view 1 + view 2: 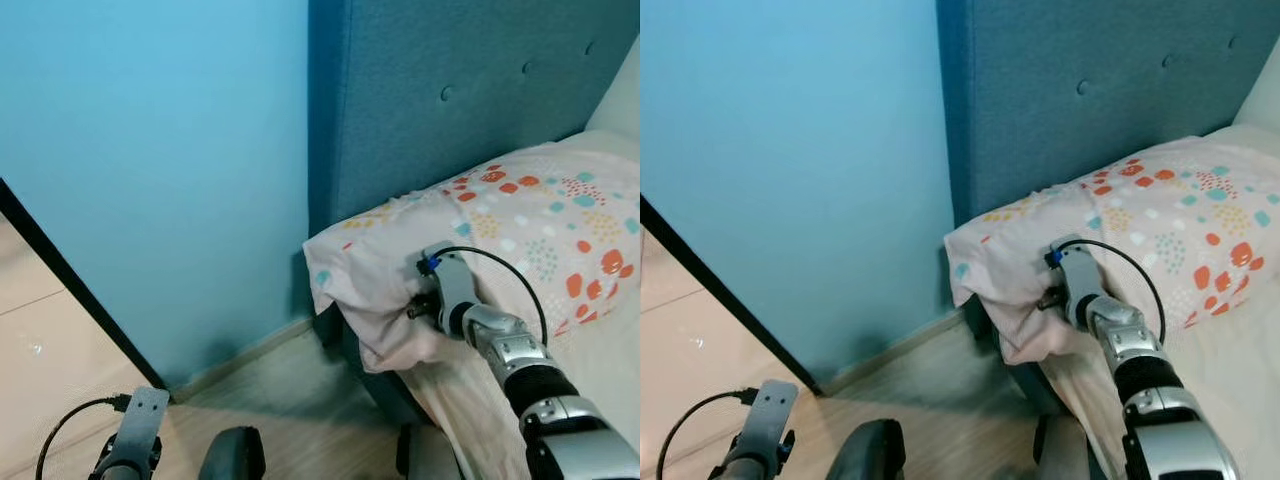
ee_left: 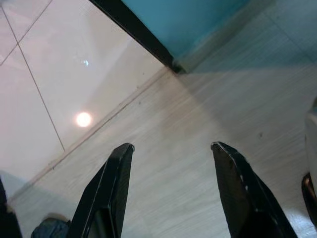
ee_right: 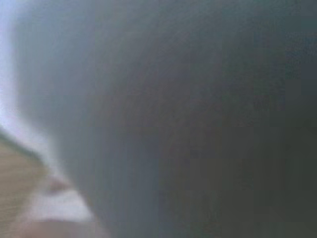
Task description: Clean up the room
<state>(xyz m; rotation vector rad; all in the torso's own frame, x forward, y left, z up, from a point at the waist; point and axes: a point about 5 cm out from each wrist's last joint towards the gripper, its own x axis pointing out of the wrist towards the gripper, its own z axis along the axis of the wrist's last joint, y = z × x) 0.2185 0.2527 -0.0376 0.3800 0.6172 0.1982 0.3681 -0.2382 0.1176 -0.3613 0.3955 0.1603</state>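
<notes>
In the left eye view the right pincer is pressed into the front corner of the patterned pillow, which lies at the head of the bed against the blue headboard, its corner hanging over the bed's edge beside the blue wall. The black fingers are buried in the fabric, so whether they are closed on it cannot be told. The left pincer hangs low over the wooden floor, idle.

The right eye view shows the same arrangement — the right arm reaches across the mattress with its wrist just above the sagging pillow corner, the cable looping over the cloth.

In the left wrist view the left pincer's two fingers stand wide apart with nothing between them, over the pale floor boards and the dark threshold strip.

The right wrist view is a grey blur, probably cloth right against the lens, with a sliver of floor at one corner.

The step in hand appears to be straightening the pillow. To do it well, the right pincer should take a firm bite of the corner's seam, not loose cover — then draw the pillow inward, square to the headboard, slowly enough that the cover does not slip off.
</notes>
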